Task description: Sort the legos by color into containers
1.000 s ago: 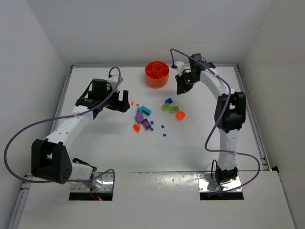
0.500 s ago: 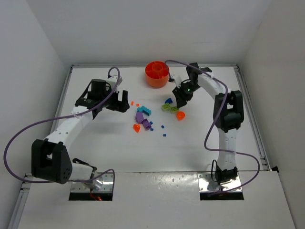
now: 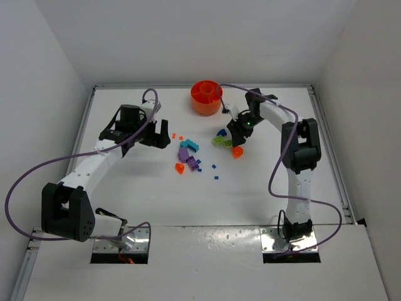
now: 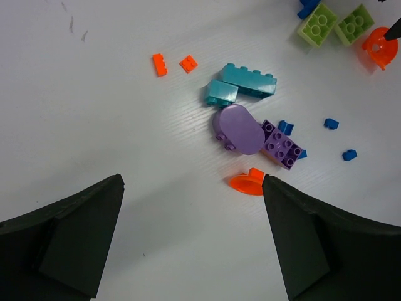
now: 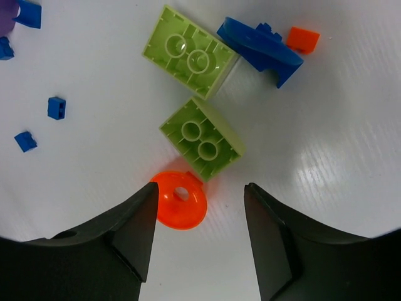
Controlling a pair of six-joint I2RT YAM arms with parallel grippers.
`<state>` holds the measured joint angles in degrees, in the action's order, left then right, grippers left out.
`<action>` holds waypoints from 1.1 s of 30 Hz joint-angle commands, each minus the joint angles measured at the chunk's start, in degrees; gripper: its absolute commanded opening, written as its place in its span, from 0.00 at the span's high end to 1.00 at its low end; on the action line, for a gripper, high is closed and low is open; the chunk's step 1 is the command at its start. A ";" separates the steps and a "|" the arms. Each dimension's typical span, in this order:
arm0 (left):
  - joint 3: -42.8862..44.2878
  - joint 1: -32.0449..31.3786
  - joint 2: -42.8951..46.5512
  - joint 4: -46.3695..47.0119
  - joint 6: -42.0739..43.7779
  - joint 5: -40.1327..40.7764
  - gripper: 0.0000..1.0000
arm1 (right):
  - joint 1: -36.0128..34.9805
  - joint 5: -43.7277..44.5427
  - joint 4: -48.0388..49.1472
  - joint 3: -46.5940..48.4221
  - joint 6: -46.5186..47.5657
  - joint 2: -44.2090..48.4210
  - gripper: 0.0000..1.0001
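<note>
left claw (image 3: pixel 160 133): spread wide, empty, hovering at 9 o'clock of central pile.
pile: cyan brick (image 4: pixel 247 79), purple rounded piece (image 4: pixel 238 128), small orange bits (image 4: pixel 160 64), all loose on surface (image 3: pixel 125 188).
orange dish (image 3: pixel 203 108): 12 o'clock edge, apart from all legos.
right claw (image 5: pixel 200 188): jaws apart, nothing gripped, low over lime brick (image 5: pixel 202 138) touching orange round piece (image 5: pixel 180 200), at 3 o'clock of pile.
step, as judged: lining up a pick.
next: choose one piece, close without catching neighbour, carry toward dish at 11 o'clock.
</note>
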<state>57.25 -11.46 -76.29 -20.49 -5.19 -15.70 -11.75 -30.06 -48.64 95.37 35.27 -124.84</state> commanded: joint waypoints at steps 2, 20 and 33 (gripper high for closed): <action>-0.04 0.74 1.23 1.51 -0.17 -1.08 0.01 | 0.23 -2.36 3.98 -1.58 0.77 0.55 0.42; -0.04 0.74 0.71 2.03 0.36 -1.08 0.01 | 0.23 -7.55 17.52 -10.12 9.21 4.34 0.33; -0.04 0.74 -0.35 2.03 0.36 -1.61 0.01 | 0.23 -7.55 21.57 -12.32 11.58 2.76 0.30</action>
<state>57.23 -11.44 -76.73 -20.08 -5.15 -16.38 -11.68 -34.79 -29.56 83.26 44.27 -121.69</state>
